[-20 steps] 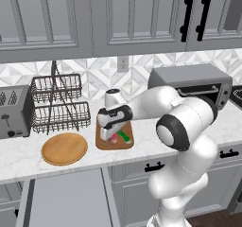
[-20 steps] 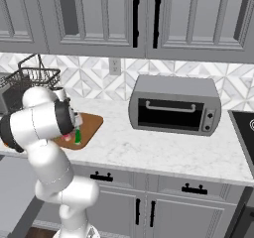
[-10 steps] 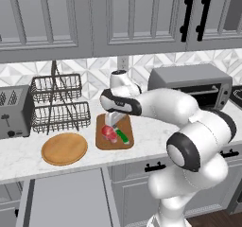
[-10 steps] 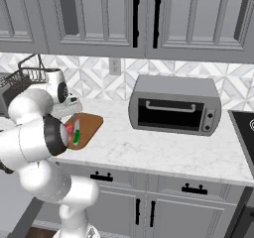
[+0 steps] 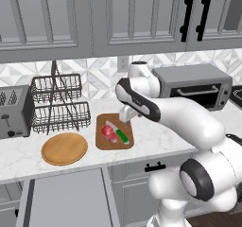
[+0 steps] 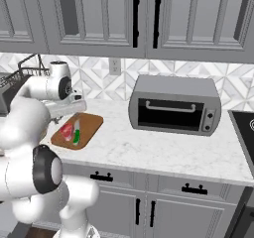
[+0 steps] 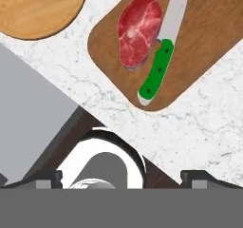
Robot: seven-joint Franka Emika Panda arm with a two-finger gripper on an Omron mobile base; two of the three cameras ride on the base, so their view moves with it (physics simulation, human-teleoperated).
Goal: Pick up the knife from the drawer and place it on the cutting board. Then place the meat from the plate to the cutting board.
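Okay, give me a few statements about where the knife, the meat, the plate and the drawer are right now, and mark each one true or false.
1. The meat lies on the cutting board. True.
2. The knife is in the drawer. False: it lies on the board beside the meat.
3. The plate holds the meat. False: the plate is bare, and the meat is on the board.
4. The drawer stands open below the counter. True.
5. The gripper holds the knife. False: nothing sits between its fingertips, and the knife lies on the board.
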